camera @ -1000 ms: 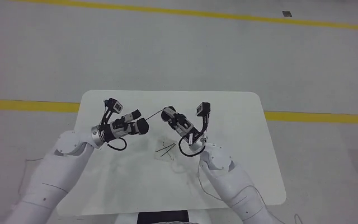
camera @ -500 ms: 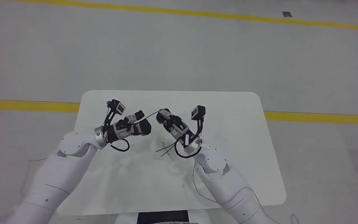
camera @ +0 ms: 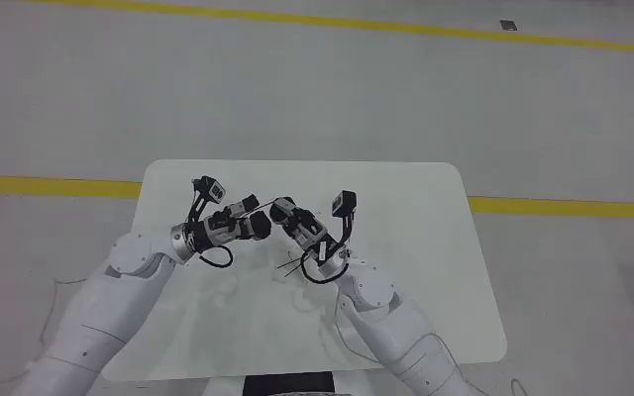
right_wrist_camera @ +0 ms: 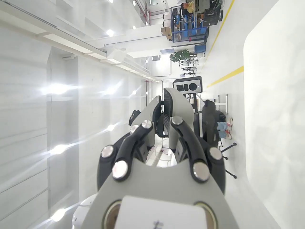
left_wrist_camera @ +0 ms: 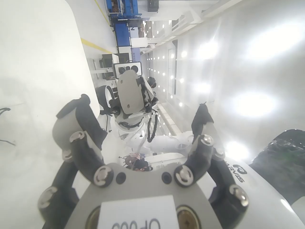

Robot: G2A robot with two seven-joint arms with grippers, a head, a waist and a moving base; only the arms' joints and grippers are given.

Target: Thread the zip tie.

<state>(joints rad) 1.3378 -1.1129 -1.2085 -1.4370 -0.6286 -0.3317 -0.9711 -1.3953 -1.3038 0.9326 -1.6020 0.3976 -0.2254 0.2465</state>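
Observation:
In the top view a thin dark zip tie (camera: 264, 204) spans the short gap between my two grippers above the middle of the white table (camera: 416, 198). My right gripper (camera: 280, 209) is shut, apparently on one end of the tie; its own view shows its fingers (right_wrist_camera: 174, 106) pressed close together, with the tie hidden. My left gripper (camera: 255, 212) faces it from the left. In the left wrist view that gripper (left_wrist_camera: 143, 103) stands wide open, with the right gripper's grey fingers (left_wrist_camera: 129, 94) straight ahead. I cannot tell whether the tie's free end touches the left fingers.
Several spare zip ties (camera: 293, 264) lie loose on the table just under and in front of the right gripper, also seen as thin dark strands at the left edge of the left wrist view. The table's right half and front stretch away bare.
My right gripper has moved left with the zip tie, closing the gap to the left gripper. The left gripper has shifted slightly right.

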